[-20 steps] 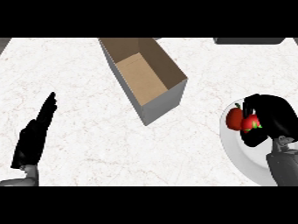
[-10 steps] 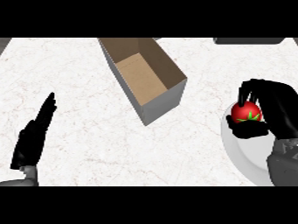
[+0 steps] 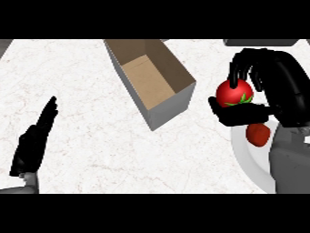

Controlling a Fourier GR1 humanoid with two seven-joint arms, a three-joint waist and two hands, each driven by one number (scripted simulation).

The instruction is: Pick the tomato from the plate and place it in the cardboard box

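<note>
White marbled counter (image 3: 117, 150) fills the head view, with a dark object (image 3: 261, 42) just cut off at the upper edge at about one o'clock. An open cardboard box (image 3: 150, 79) is seen lying at about twelve o'clock from the view's middle, its long axis slanted, its brown inside showing and nothing visible within it. At three o'clock the tomato (image 3: 234, 93) is held by the right hand (image 3: 278, 91), whose fingers are curled over its top while the thumb is closed under it. The tomato is seen beside the box's right wall, apart from it, and above the upper edge of the white plate (image 3: 244, 154), which lies at four to five o'clock. A second, smaller reddish item (image 3: 258, 134) is left on the plate below the thumb; what it is cannot be told. The left hand (image 3: 31, 143) is seen at eight o'clock, open with straight fingers together, resting near the left edge.

The pick is judged to be done: the tomato appears lifted clear of the plate. The carry to the box is judged only partly made, and the placing and release inside the box are not yet done.
</note>
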